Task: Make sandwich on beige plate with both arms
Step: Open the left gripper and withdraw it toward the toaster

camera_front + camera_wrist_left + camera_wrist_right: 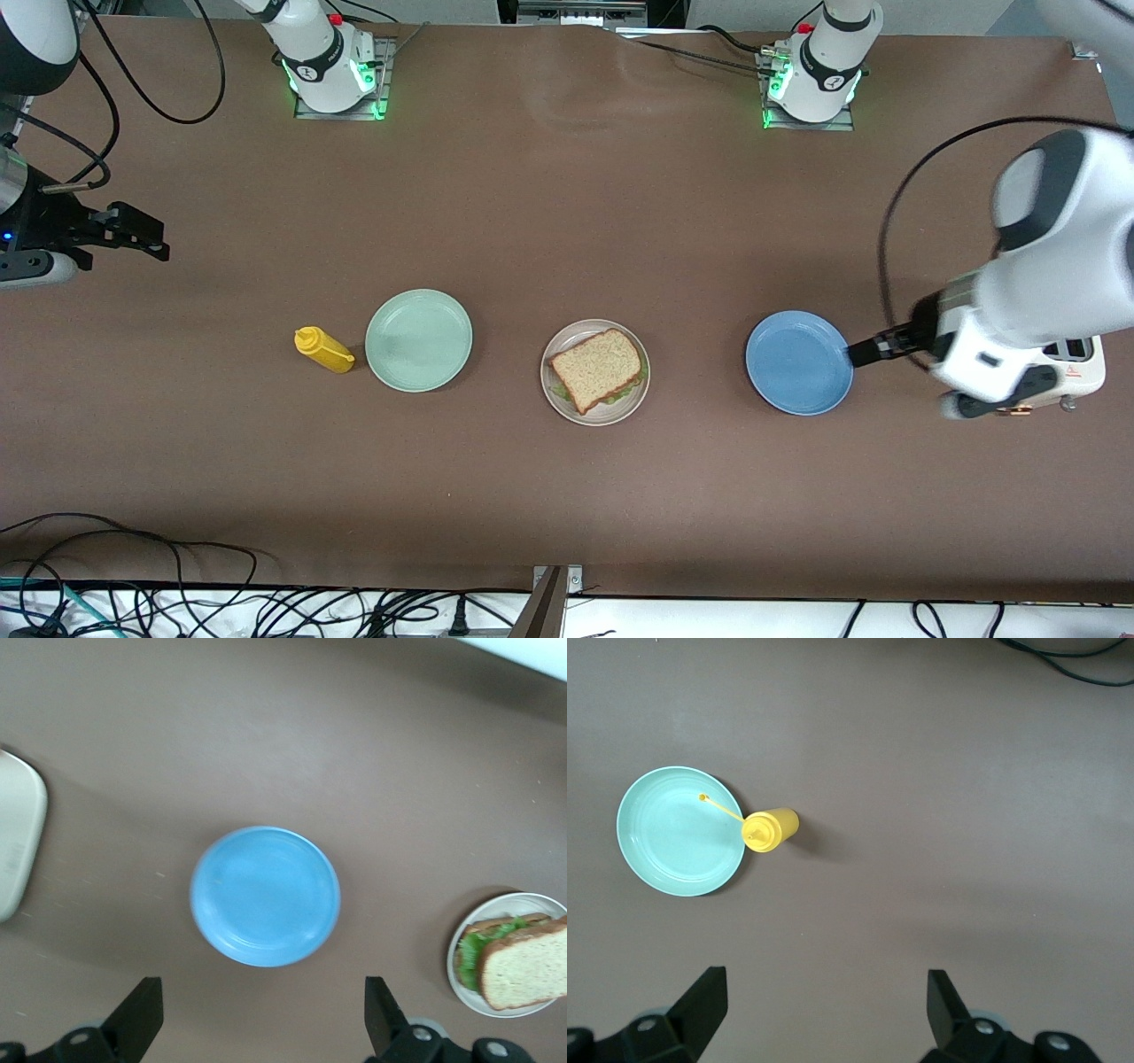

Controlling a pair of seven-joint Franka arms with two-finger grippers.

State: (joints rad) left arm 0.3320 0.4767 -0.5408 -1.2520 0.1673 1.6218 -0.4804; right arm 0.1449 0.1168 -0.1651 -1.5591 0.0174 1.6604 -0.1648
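The sandwich (597,368) is sitting on the beige plate (562,404) at frame centre, its edges slightly tilted. Left gripper (266,1014) is hovering, fingers spread wide and holding nothing, over the blue plate (798,361); right gripper (828,1010) is waiting at mid-left, likewise wide and bare.

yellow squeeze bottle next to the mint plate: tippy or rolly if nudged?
The yellow plastic squeeze bottle stands upright beside the mint-green round plate. It is tall for its base, so it probably tips easily. Its round body would likely roll once down, and its thin nozzle tip looks bendy.
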